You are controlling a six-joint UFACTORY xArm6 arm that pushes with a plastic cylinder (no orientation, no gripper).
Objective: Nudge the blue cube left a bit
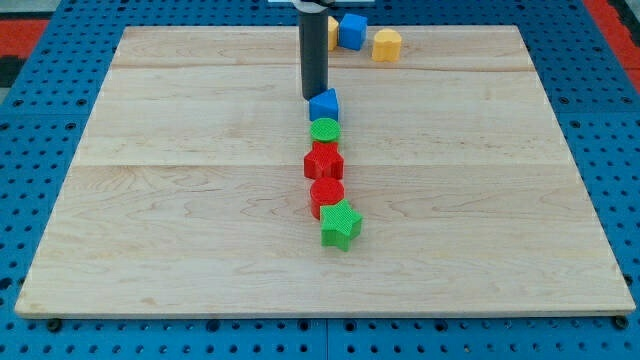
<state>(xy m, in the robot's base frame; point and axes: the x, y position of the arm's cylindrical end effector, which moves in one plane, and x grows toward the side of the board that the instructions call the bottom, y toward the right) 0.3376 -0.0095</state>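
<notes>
The blue cube (351, 31) sits near the view's top edge of the wooden board (180, 200), between a yellow block (332, 34) partly hidden behind the rod and a yellow block (386, 44) on its right. My tip (314, 97) is below the cube and slightly left of it, well apart from it. The tip stands against the upper left side of a second blue block (325, 104) with a pointed top.
Below the second blue block runs a column of touching blocks: a green cylinder (325, 130), a red star (323, 161), a red cylinder (327, 194) and a green star (340, 225). A blue pegboard surrounds the board.
</notes>
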